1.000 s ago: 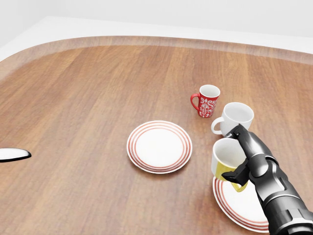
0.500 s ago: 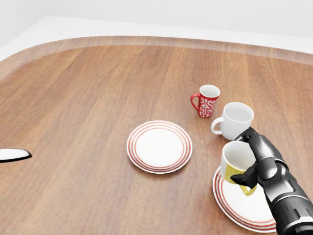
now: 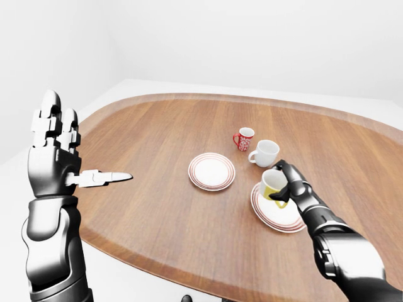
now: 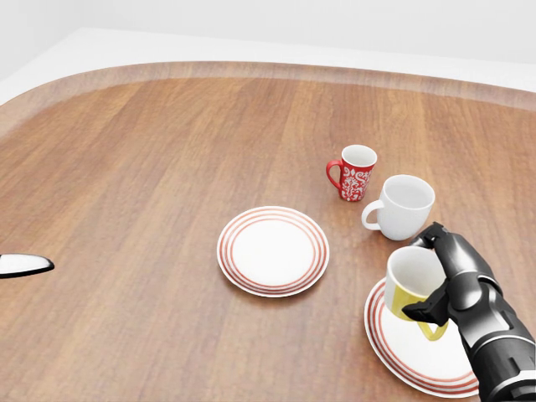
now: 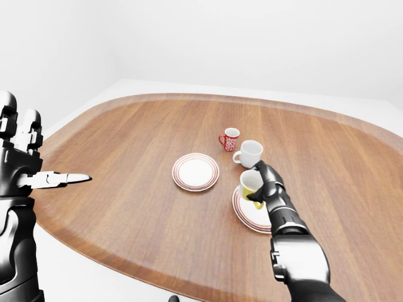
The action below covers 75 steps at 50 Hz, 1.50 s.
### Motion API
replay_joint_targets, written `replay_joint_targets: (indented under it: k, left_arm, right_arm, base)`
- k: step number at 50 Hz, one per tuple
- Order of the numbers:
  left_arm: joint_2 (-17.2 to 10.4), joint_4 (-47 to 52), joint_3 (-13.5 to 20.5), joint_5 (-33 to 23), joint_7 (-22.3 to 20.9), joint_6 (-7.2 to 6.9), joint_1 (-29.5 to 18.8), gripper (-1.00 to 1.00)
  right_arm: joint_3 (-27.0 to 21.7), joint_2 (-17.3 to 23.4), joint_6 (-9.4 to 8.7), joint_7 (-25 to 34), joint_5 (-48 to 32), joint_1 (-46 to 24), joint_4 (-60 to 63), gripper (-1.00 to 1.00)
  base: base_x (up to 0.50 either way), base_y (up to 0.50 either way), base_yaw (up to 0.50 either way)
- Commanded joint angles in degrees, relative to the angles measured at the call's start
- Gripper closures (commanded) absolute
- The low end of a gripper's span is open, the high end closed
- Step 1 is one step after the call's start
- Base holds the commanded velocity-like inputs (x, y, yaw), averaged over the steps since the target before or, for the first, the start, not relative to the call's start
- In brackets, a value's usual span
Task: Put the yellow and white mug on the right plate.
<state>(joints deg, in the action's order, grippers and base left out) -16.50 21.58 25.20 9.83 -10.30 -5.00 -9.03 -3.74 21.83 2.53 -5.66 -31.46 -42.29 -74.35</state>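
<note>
Right hand (image 4: 444,289) is clamped round the yellow and white ceramic mug (image 4: 412,285), holding it above the left rim of the right red-ringed white plate (image 4: 410,347), evidently ready for lowering. Left hand (image 3: 53,148) is raised with fingers spread, well clear of the wooden counter (image 4: 151,184).

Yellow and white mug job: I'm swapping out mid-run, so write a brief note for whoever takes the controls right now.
Right hand: shut on the yellow and white mug, held over the left edge of the right plate; whether it touches the plate is unclear.
Left hand: raised at the left-eye view's left, holding a knife.
Done: mug grasped and brought to the plate.
Left: set it down on the plate, release, withdraw.
Nearby: white mug, red patterned mug, left plate.
</note>
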Motion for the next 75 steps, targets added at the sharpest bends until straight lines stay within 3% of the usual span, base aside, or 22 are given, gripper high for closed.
replay_joint_targets:
  k: [1,12,14,30,75]
  left_arm:
    - [0.01,0.02,0.01,-0.01,-0.01,0.0,0.01,-1.0]
    - [0.01,0.02,0.01,-0.02,-0.01,0.0,0.0,-1.0]
    - [0.26,-0.21,-0.38,-0.4,-0.07,0.0,0.37,-1.0]
    - [0.5,-0.04,-0.33,-0.73,-0.28,0.0,0.6,-1.0]
    - [0.97,-0.67,-0.8,-1.55,-0.52,0.0,0.96,-1.0]
  right_arm:
    - [-0.23,0.14,0.04,-0.51,0.5,-0.2,0.14,1.0]
    - [-0.22,0.14,0.04,-0.52,0.51,-0.2,0.14,1.0]
    - [-1.29,0.6,1.45,-3.96,1.07,2.0,-2.12,1.0]
    - [-2.03,0.31,1.77,-5.89,0.97,3.05,-2.88,1.0]
    - [-4.9,3.52,0.68,-8.03,3.1,3.79,-3.51,1.0]
  base:
    - [0.0,0.0,0.0]
    - [0.0,0.0,0.0]
    - [0.0,0.0,0.0]
    - [0.0,0.0,0.0]
    - [0.0,0.0,0.0]
